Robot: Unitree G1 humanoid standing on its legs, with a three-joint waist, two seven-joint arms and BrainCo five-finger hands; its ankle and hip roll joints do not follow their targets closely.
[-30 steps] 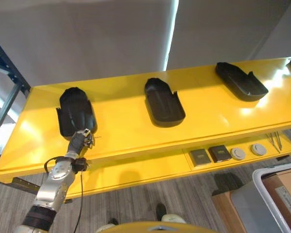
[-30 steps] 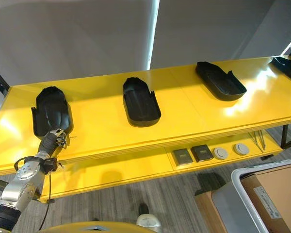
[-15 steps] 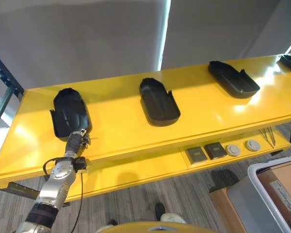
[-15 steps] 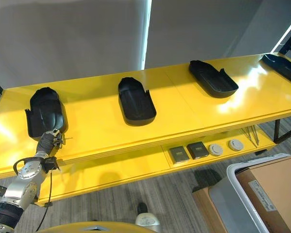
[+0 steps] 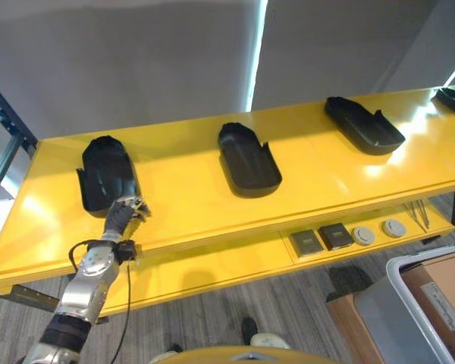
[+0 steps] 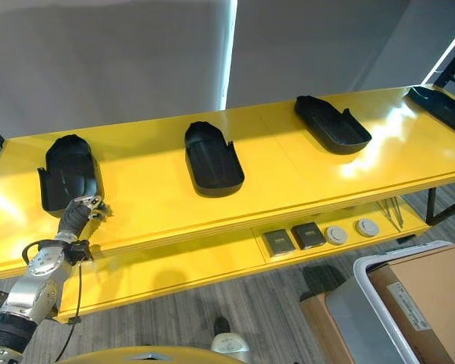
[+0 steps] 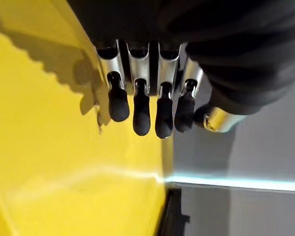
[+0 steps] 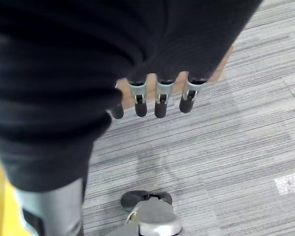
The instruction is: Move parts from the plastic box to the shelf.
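Observation:
Several black moulded parts lie on the yellow shelf (image 5: 182, 205): one at the left (image 5: 104, 173), one in the middle (image 5: 247, 159), one to the right (image 5: 362, 125), and another at the far right edge (image 6: 440, 106). My left hand (image 5: 125, 212) rests at the near end of the left part, just starting to open, its still curled fingers (image 7: 142, 110) over bare yellow shelf and holding nothing. The grey plastic box (image 5: 371, 318) stands on the floor at the lower right. My right hand (image 8: 160, 101) hangs open above the floor.
A cardboard carton (image 5: 444, 299) sits in the plastic box. On the lower shelf lie two dark square blocks (image 5: 322, 239), two white discs (image 5: 379, 231) and thin metal tools (image 5: 426, 214). A dark rack post (image 5: 7, 163) rises at the left.
The camera swung right during the first half second. My left hand has shifted slightly right along the near end of the left part, with its fingers now over bare shelf.

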